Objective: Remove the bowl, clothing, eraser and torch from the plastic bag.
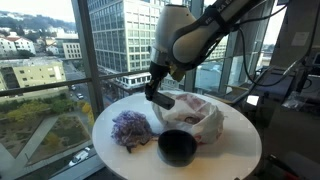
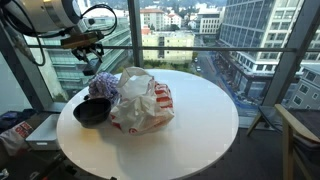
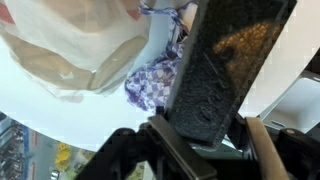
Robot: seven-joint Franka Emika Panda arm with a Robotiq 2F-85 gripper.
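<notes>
- The bowl (image 1: 177, 147) is black.
- The clothing (image 1: 131, 129) is purple and lilac, with pale patches.
- The plastic bag (image 1: 200, 120) is whitish with red-pink marks.

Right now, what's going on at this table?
The robot arm's gripper hangs over the round white table, at the edge of the plastic bag and near the clothing. The purple clothing and the black bowl already lie on the table outside the bag. A black block, most likely an eraser, is in the jaws; no torch shows. The jaws are partly open, most likely gripping something.
</notes>
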